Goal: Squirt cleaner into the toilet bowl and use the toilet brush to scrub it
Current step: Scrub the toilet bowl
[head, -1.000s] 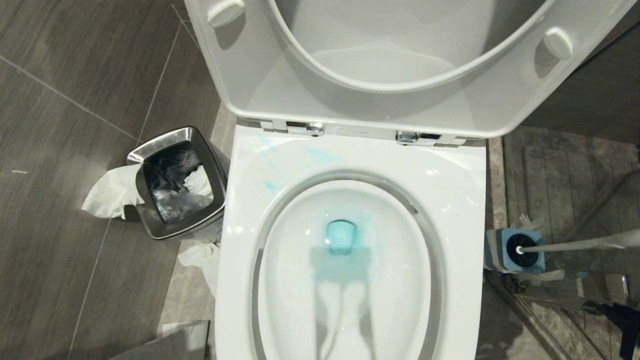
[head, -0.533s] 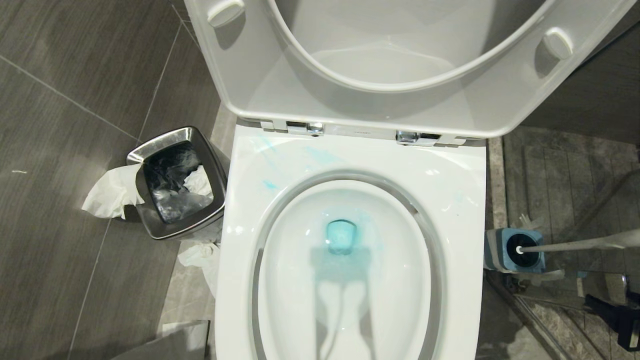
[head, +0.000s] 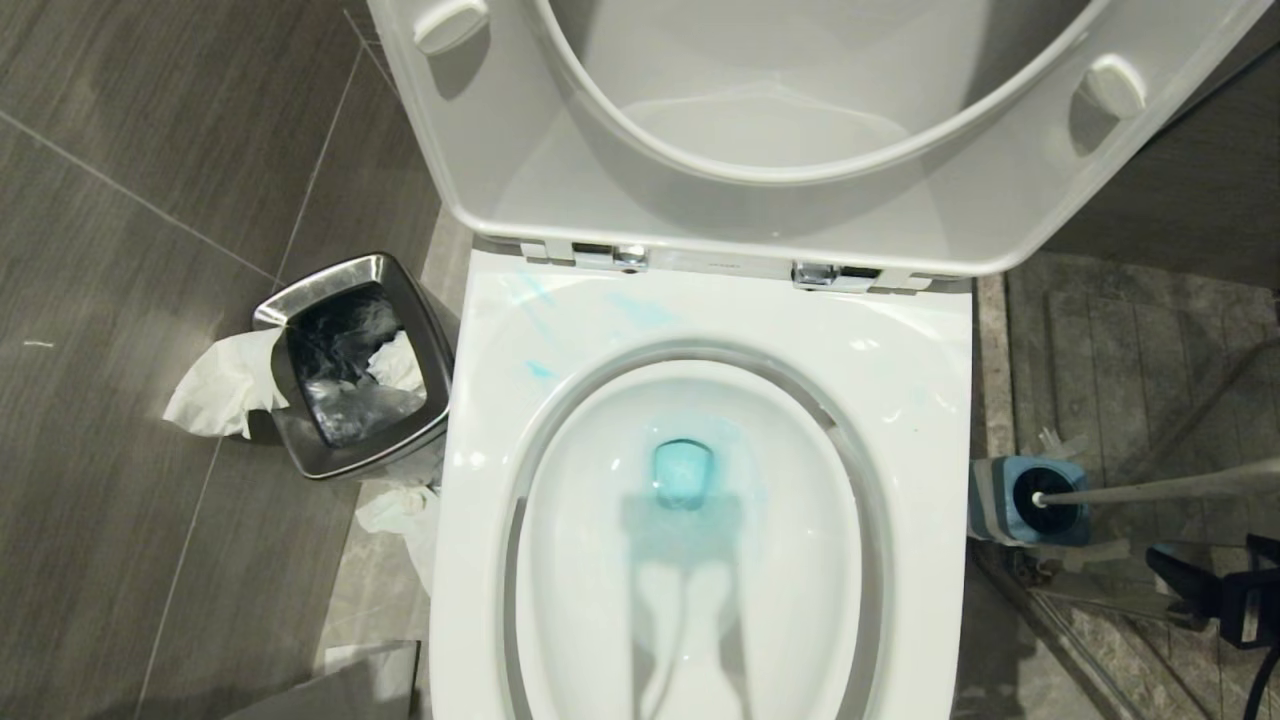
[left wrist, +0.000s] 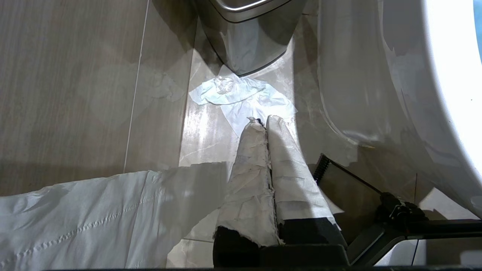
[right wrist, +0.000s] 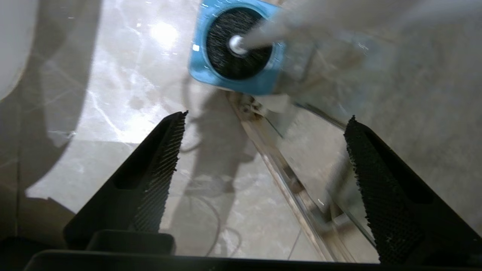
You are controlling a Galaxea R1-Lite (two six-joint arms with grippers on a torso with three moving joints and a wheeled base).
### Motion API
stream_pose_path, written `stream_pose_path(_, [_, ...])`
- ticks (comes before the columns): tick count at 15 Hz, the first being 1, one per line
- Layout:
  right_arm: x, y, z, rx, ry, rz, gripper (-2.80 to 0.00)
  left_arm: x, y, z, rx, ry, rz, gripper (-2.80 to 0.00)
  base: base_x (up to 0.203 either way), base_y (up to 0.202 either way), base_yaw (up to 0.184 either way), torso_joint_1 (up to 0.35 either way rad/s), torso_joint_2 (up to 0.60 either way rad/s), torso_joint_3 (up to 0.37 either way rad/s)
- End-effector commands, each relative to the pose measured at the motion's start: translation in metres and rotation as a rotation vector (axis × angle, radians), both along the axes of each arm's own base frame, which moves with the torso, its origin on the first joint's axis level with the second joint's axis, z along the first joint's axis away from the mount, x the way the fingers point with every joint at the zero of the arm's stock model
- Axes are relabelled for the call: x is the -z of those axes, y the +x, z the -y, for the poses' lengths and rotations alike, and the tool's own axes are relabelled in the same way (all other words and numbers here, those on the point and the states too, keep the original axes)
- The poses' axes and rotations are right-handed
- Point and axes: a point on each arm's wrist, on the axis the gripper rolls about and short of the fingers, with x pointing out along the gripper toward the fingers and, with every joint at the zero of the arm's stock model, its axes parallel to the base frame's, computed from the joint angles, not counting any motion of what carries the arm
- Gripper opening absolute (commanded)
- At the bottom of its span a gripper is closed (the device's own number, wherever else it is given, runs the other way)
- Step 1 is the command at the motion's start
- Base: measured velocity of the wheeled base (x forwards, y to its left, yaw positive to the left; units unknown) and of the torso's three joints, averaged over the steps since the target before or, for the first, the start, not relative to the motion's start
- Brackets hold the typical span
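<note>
My right claw (right wrist: 263,146) has come further into head view and spread wide, holding nothing. The toilet brush (head: 1140,490) stands in its blue holder (head: 990,500) beside the toilet bowl (head: 700,330), unchanged. My left claw (left wrist: 263,124) is closed, empty.

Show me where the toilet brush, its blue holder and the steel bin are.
toilet brush (head: 1150,488): head view, on the handle.
blue holder (right wrist: 203,73): right wrist view, on its blue rim.
steel bin (head: 345,275): head view, on its shiny rim.
</note>
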Motion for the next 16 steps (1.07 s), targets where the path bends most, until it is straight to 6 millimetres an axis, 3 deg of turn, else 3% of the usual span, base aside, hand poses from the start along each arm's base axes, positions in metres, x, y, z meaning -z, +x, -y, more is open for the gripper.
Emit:
stream_pose_path(1, [0.0,0.008,-0.007,-0.053,-0.003,0.001,0.0,0.0,0.0,0.0,0.0,0.0,-0.001,-2.8,0.0,0.0,0.0,0.0,0.0,0.0])
stream_pose_path(6, [-0.012,0.021,-0.009,-0.09,-0.034,0.053,0.0,0.0,0.0,0.0,-0.001,0.0,-0.001,-2.8,0.0,0.0,0.0,0.0,0.0,0.0])
stream_pose_path(16, [-0.015,0.045,0.004,-0.03,-0.008,0.107,0.0,0.0,0.0,0.0,0.0,0.0,-0.001,-2.8,0.0,0.0,0.0,0.0,0.0,0.0])
